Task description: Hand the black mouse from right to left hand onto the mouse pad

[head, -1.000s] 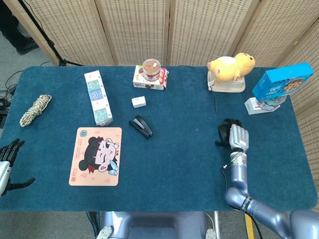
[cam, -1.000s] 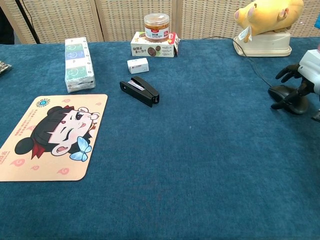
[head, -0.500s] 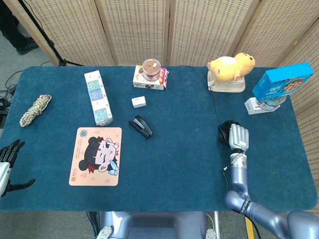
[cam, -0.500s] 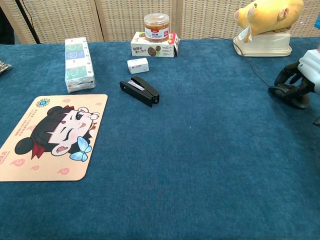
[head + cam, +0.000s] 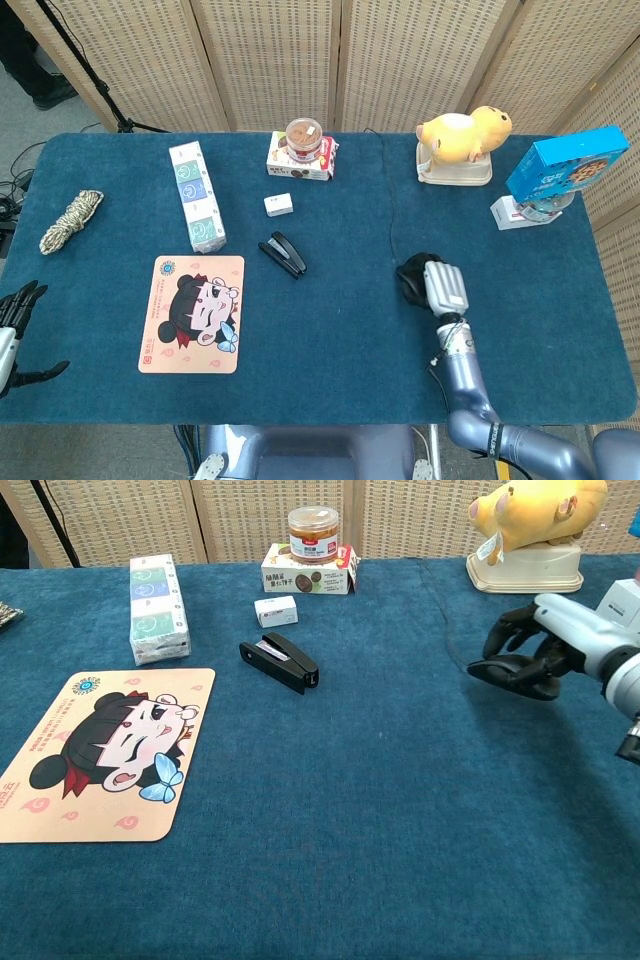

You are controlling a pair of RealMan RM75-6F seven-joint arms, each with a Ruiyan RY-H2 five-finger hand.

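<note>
My right hand (image 5: pixel 437 285) (image 5: pixel 550 645) grips the black mouse (image 5: pixel 410 278) (image 5: pixel 510 673) and holds it lifted just above the blue cloth, right of the table's middle. The mouse's cable trails back over the cloth toward the far edge. The mouse pad (image 5: pixel 193 313) (image 5: pixel 97 751), printed with a cartoon girl's face, lies flat at the front left. My left hand (image 5: pixel 14 325) hovers at the table's left edge with its fingers spread and nothing in them; the chest view does not show it.
A black stapler (image 5: pixel 283 254) (image 5: pixel 280 661) and a small white box (image 5: pixel 279 205) lie between pad and mouse. A tissue pack (image 5: pixel 196 196), snack box with jar (image 5: pixel 301 152), plush toy (image 5: pixel 460 140), blue box (image 5: pixel 565 162) and rope coil (image 5: pixel 70 220) line the back and sides.
My right hand closed around the mouse, lifted it and carried it leftward toward the table's middle. The cable followed. My left hand stayed nearly still.
</note>
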